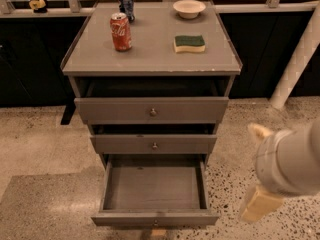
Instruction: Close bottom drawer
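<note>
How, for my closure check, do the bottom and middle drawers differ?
The bottom drawer is pulled far out, bare inside showing; the middle drawer is barely ajar, inside hidden. Both are grey with one small knob. The end effector hangs right of the bottom drawer, not touching.

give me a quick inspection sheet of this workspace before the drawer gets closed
surface: grey cabinet top, level, holding four items
job's things: bottom drawer pulled far out, bare inside
clutter: red cola can, blue can, bowl and sponge on top
hand: hand to the right of the bottom drawer, apart from it
cables: nothing seen
surroundings: speckled floor, white pole at right, middle drawer and top drawer each a little out
</note>
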Controlling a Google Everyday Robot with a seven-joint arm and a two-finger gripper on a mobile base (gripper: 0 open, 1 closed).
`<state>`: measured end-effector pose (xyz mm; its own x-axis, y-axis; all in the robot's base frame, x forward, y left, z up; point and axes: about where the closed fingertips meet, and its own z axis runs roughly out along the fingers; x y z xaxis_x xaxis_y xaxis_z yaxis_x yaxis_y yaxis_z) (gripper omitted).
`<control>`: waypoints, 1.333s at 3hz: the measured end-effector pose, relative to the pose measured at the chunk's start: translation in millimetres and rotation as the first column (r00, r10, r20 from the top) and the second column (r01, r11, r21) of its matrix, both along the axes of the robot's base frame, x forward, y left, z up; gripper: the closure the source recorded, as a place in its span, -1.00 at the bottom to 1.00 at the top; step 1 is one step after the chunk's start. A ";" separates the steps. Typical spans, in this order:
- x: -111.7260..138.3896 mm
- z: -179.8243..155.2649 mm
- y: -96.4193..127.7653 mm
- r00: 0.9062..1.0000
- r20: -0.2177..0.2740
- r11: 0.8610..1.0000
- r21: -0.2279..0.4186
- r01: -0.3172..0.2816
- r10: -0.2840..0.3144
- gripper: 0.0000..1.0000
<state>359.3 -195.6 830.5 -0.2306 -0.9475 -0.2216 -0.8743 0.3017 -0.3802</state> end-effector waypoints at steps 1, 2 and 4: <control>-7.5 -115.5 -16.7 0.987 -0.148 0.998 0.011 0.069 -0.066 -1.00; -15.6 -206.1 -29.7 0.964 -0.243 0.989 0.066 0.130 -0.110 -1.00; -25.2 -282.3 -31.7 0.942 -0.313 0.974 0.145 0.175 -0.122 -1.00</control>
